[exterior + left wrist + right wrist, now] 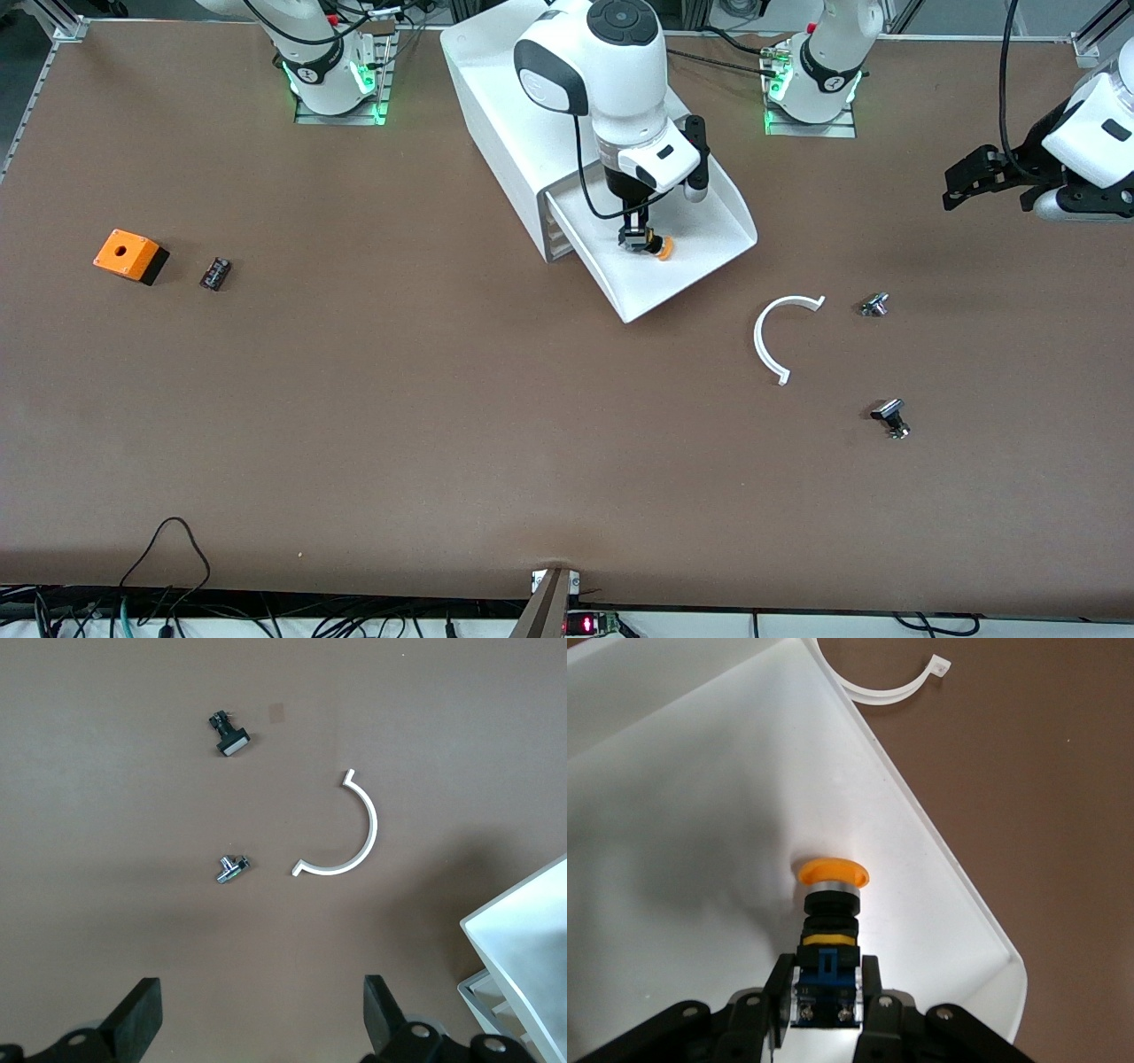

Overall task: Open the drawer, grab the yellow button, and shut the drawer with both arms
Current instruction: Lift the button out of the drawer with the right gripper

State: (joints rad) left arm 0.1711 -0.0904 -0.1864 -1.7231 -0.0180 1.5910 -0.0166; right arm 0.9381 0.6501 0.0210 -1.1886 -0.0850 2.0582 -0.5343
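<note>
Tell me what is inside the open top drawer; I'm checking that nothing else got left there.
Inside the drawer only the button shows, lying on the white floor with the right pincer shut on its stem. The arm hides part of the tray in the front view.

The pulled-out drawer (700, 257) is taken up by the right gripper (634, 239), clamped on the button (657, 247); its side walls hem the tray in. Bare table lies under the left gripper (961, 186) — a white arc (778, 332) and two small parts (874, 305) (891, 416) are scattered nearby.
</note>
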